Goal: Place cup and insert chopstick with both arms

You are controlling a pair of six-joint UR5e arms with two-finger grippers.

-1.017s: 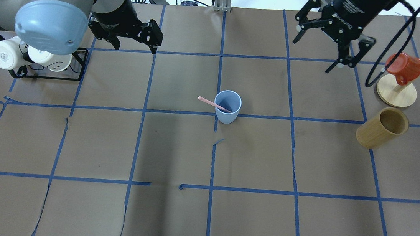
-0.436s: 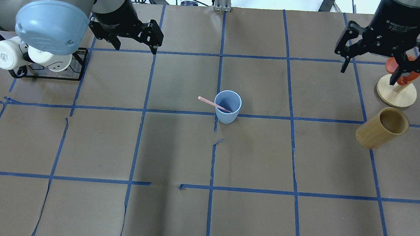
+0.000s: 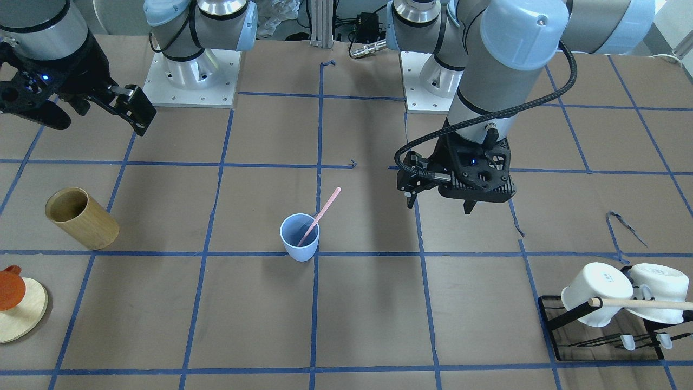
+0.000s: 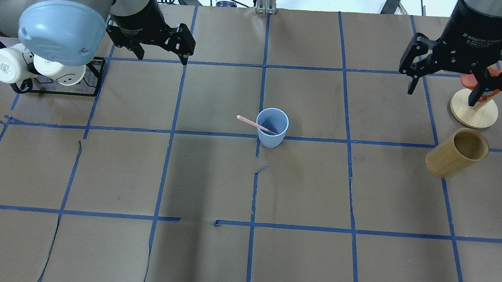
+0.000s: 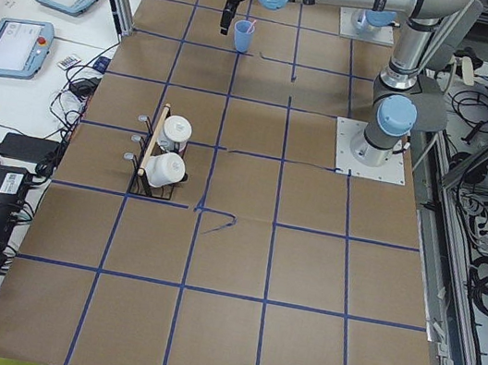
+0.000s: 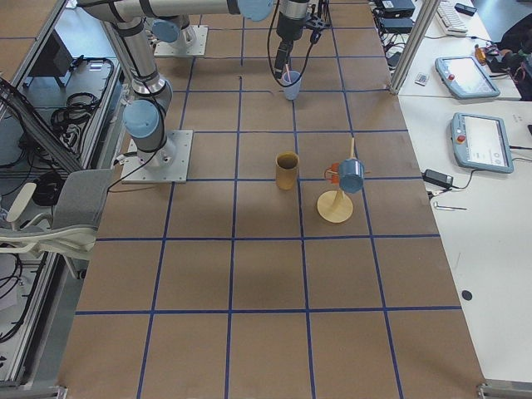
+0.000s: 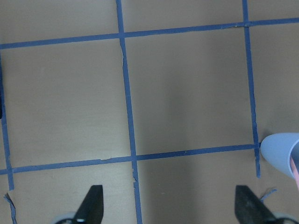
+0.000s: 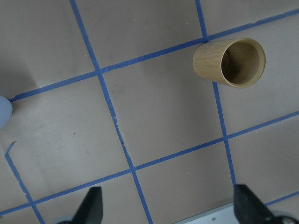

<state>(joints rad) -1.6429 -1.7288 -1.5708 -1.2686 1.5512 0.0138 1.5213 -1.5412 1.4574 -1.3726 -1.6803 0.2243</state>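
The cup stands upright near the middle of the table, beside a crossing of blue tape lines; it is a small, tapered, pale blue-grey tumbler without a handle, darker blue inside. The chopstick, thin, straight and pale pink, leans in it; its lower end is down inside the cup and its upper end juts out over the rim toward the robot's left. Nothing grips either one; the cup sits between the two grippers and well apart from both, the left the nearer.

The left gripper hangs above bare paper with its fingers spread wide and nothing between them; in its wrist view much of the cup and part of the chopstick show at the right border. The right gripper is likewise spread wide and empty, farther off on the robot's right, its far finger in front of a red mug on a wooden mug tree. A tan bamboo cup stands just beside that tree's base; two white mugs hang on a black rack at the robot's far left.
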